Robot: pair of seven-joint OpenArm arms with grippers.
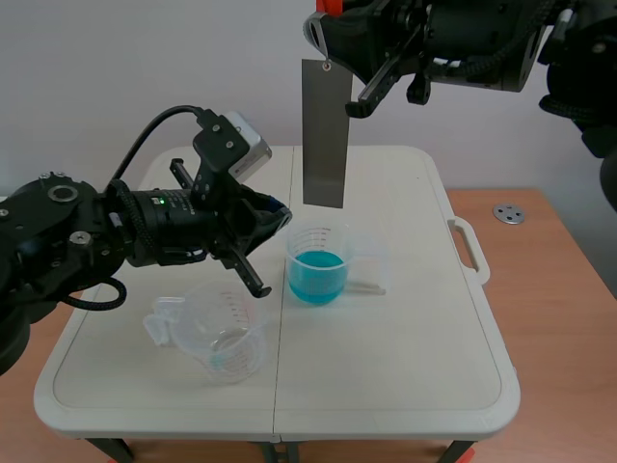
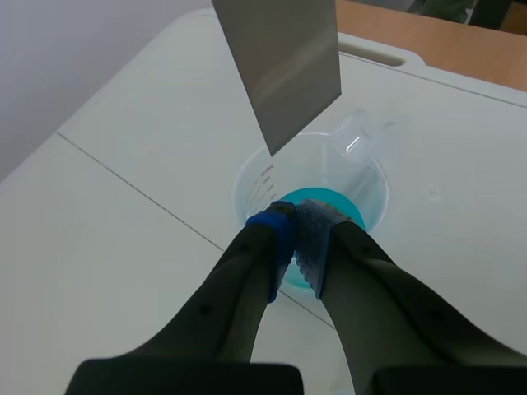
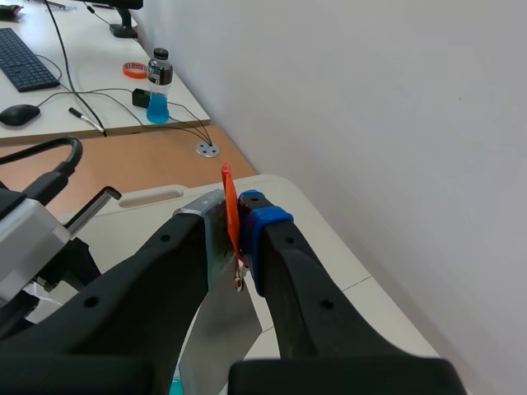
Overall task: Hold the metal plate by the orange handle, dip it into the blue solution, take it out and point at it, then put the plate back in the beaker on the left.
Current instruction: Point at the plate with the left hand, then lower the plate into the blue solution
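Observation:
The grey metal plate [image 1: 324, 135] hangs upright above the beaker of blue solution [image 1: 317, 262], its lower edge clear of the rim. My right gripper [image 1: 331, 27], raised high, is shut on the plate's orange handle [image 3: 230, 216]; the plate [image 3: 216, 317] drops below it. My left gripper [image 1: 281, 217] is shut on nothing, its tips beside the blue beaker and aimed toward the plate's lower end. In the left wrist view the shut gripper [image 2: 295, 220] lies over the beaker's near rim [image 2: 247, 189], with the plate [image 2: 284, 66] just ahead. An empty clear beaker [image 1: 220, 333] stands front left.
A clear handle sticks out to the right of the blue beaker. The white table's carry handle [image 1: 469, 251] is at its right edge, with a wooden desk [image 1: 559, 289] beyond. A far desk holds a bottle of blue liquid [image 3: 158, 86] and a keyboard [image 3: 25, 59].

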